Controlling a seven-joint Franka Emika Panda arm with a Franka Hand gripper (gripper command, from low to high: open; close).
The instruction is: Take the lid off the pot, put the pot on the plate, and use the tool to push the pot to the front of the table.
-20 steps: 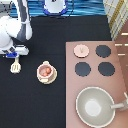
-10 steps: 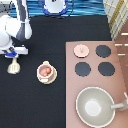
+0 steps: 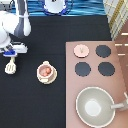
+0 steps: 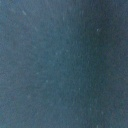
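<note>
Lowest in the exterior view: large grey sink in the stove counter (image 3: 71, 80), tap cut off at the exterior view's right edge. Further up and to the exterior view's left, on the black table (image 3: 30, 107): the pot (image 3: 46, 71), uncovered, already seated on the plate (image 3: 39, 78), reddish inside showing, cream rim peeking out around it. Well apart, near the exterior view's left edge: the tool (image 3: 11, 66), blade toward the exterior view's bottom, thin handle running up to the gripper (image 3: 11, 52), directly above it and holding it. Gripper closed on the handle. Level with the gripper, on the stove toward the exterior view's right: the lid (image 3: 81, 50), knob up, lying where a fourth burner would be, beside three black burners (image 3: 103, 51). Compared with half a second ago: gripper and tool raised a little, blade shifted left, pot and plate unmoved. Judged from that: lid step and plate step done, work now centred on the tool, pushing not yet under way, pot far from the table's front edge. Nothing useful from the wrist view, only a plain dark blue-grey field, too featureless to name. At the exterior view's top: arm partly cut off, white base and blue backdrop blurred.
</note>
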